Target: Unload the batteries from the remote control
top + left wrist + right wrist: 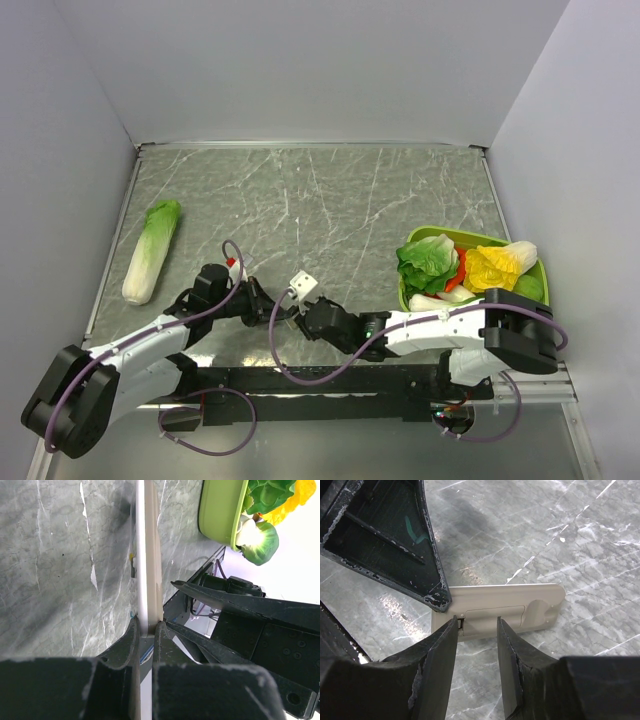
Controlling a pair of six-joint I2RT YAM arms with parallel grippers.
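Note:
The remote control (pixel 510 602) shows its grey-tan back in the right wrist view, the battery cover closed over the recess. It is edge-on in the left wrist view (pixel 148 555) and barely visible between the arms in the top view (pixel 282 308). My left gripper (pixel 148 626) is shut on the remote's near end and holds it just above the table. My right gripper (pixel 477 622) is open, its fingertips at the remote's long edge by the cover; the left tip touches the cover's end notch. The batteries are hidden.
A long pale-green cabbage (pixel 152 250) lies at the left of the table. A green bowl (pixel 447 237) of toy vegetables stands at the right, also in the left wrist view (pixel 220 510). The table's front rail runs just in front of both grippers.

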